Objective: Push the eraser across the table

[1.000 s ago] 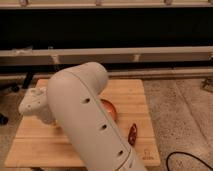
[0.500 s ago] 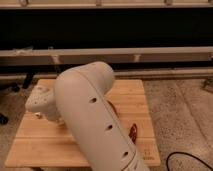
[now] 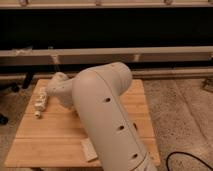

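Claw: the claw (image 3: 50, 92) sits low over the far-left part of the bench, at the end of the big cream arm (image 3: 107, 120). Whether it is wide or narrow I cannot tell, since the wrist housing covers it.
White object: the white knobbly object lies to the left of the claw, with bare wood between. Its long axis runs roughly front to back, with the small nub at the near end.
Bench: the bench (image 3: 55, 136) is a light slatted board, and the white object lies close to its left edge.
Edges: the left edge is the nearest drop, and a leftward shove risks sending the white object onto the floor (image 3: 181, 112).
Open room: bare wood lies toward the near-left corner. A tan block (image 3: 89, 149) lies by the front edge, well apart from the white object.
Beyond: a dark cable (image 3: 186, 159) loops on the floor at the right.
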`<state>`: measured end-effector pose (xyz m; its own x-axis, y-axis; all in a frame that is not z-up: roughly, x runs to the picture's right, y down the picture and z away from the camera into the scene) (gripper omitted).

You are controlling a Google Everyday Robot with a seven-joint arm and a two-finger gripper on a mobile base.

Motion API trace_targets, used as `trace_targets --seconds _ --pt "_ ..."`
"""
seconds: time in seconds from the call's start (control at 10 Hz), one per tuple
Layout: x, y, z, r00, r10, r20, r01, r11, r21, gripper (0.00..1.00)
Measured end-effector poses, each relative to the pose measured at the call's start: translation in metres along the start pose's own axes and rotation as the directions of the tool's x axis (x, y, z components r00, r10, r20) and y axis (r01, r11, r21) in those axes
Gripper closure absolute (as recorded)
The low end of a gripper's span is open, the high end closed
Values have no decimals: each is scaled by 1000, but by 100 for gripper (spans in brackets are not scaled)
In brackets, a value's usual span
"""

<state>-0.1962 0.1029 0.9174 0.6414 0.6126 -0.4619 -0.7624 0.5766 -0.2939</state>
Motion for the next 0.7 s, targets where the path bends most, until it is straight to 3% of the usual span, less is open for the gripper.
trace_targets --seconds 0.1,0.3,0.5,0.7 --pt "-6 -24 -1 999 30 20 -29 1000 -5 94" --pt "-13 -44 -9 997 48 53 -47 999 -16 93" --pt "-13 -46 -19 997 40 70 -38 999 -40 85" --pt "-11 -40 -17 998 37 51 -36 999 -33 93"
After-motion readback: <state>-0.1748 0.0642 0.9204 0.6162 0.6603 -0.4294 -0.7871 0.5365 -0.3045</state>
